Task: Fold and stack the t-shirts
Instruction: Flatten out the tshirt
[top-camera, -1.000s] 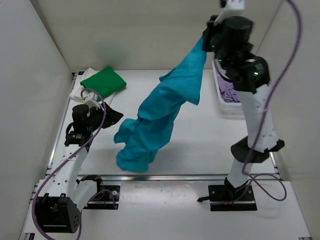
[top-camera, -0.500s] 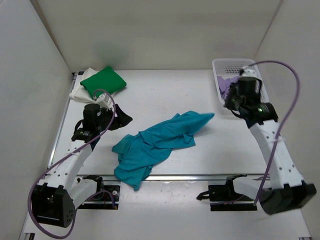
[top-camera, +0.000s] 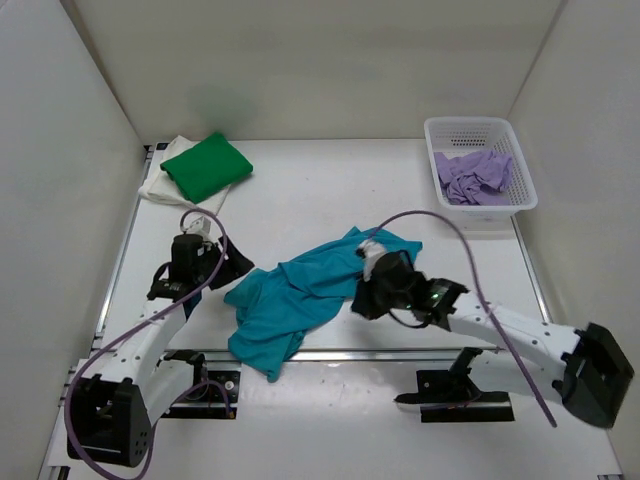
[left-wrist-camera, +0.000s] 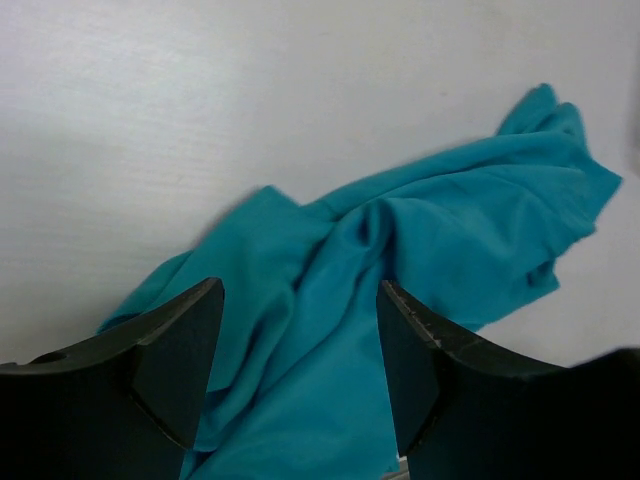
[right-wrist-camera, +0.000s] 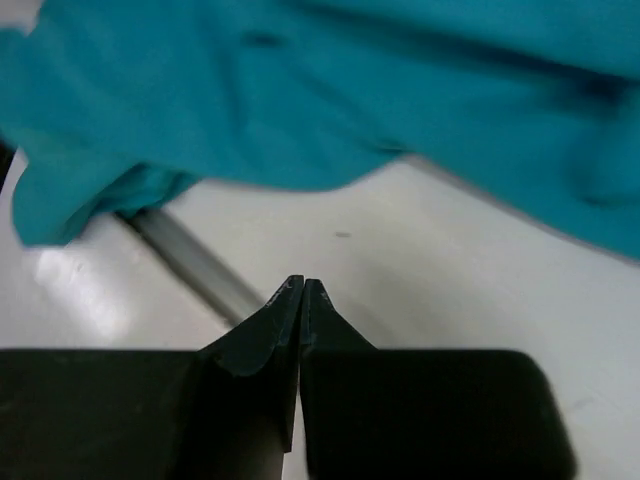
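So the white surface (top-camera: 330, 190) has stuff at three spots. Biggest thing is the teal shirt (top-camera: 300, 295), a rumpled heap at the near middle. It runs from a bunched end toward the right, down to a tail on the left that laps over the metal rail (top-camera: 400, 353) along the near edge. Not folded at all, just creases everywhere.

Far right corner: a white mesh basket (top-camera: 480, 130) with the lilac shirt (top-camera: 472, 178) wadded up inside it.

Far left corner: the green shirt (top-camera: 205, 165) is folded into a neat square and sits on top of the cream shirt (top-camera: 160, 185), which sticks out underneath on the left and near sides.

Right arm is stretched low across the near side. The right claw (top-camera: 362, 302) sits just beside the teal shirt's right near edge. From its wrist cam the right claw (right-wrist-camera: 300, 282) is pinched closed, tips touching each other, over bare surface with the teal cloth (right-wrist-camera: 300, 100) just past them and the rail (right-wrist-camera: 190, 265) running off to the side.

Left claw (top-camera: 235, 262) is at the teal shirt's left edge. In its own cam the left claw (left-wrist-camera: 300, 290) is spread wide, with teal cloth (left-wrist-camera: 400, 260) showing in the gap. Can't tell if the fingers touch the cloth.
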